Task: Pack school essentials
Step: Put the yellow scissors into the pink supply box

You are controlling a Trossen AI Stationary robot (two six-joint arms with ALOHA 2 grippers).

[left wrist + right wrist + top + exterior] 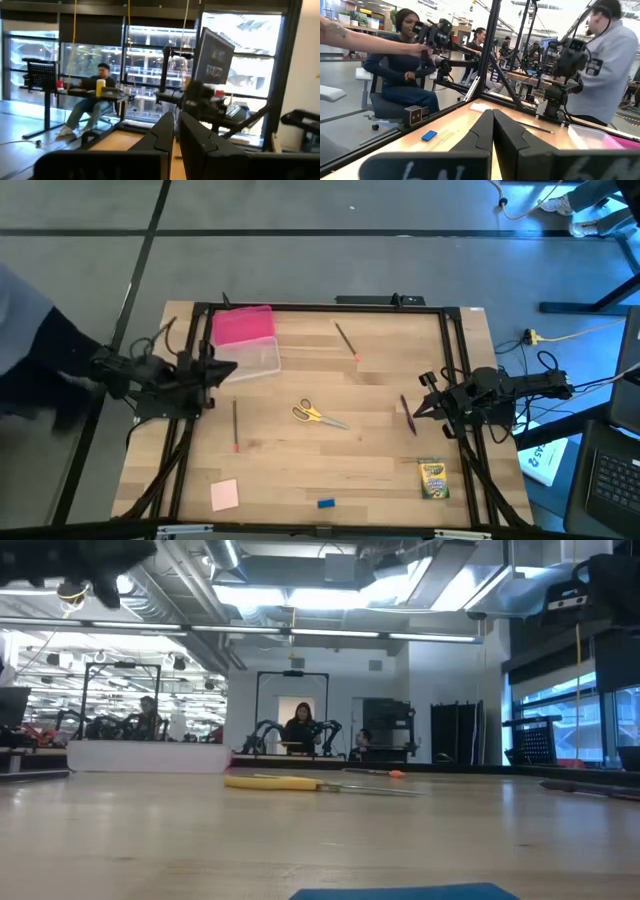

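Note:
Yellow-handled scissors (318,415) lie flat at the table's middle and also show in the low view (275,781). One thin pencil (345,338) lies at the far middle, another (235,425) at the left. A dark red pen (408,415) lies by my right gripper (418,408). The green-yellow crayon box (432,478), pink notepad (224,494) and blue eraser (326,503) lie near the front edge. My left gripper (228,370) hovers beside the clear box. Both grippers are shut and empty, as their wrist views show: left (176,132), right (493,131).
The clear plastic box with a pink lid (247,340) stands at the far left, next to my left gripper. A black frame (320,306) runs around the table. A person in a light blue-grey shirt stands at the table's left side, with an arm (375,42) stretched toward the left arm.

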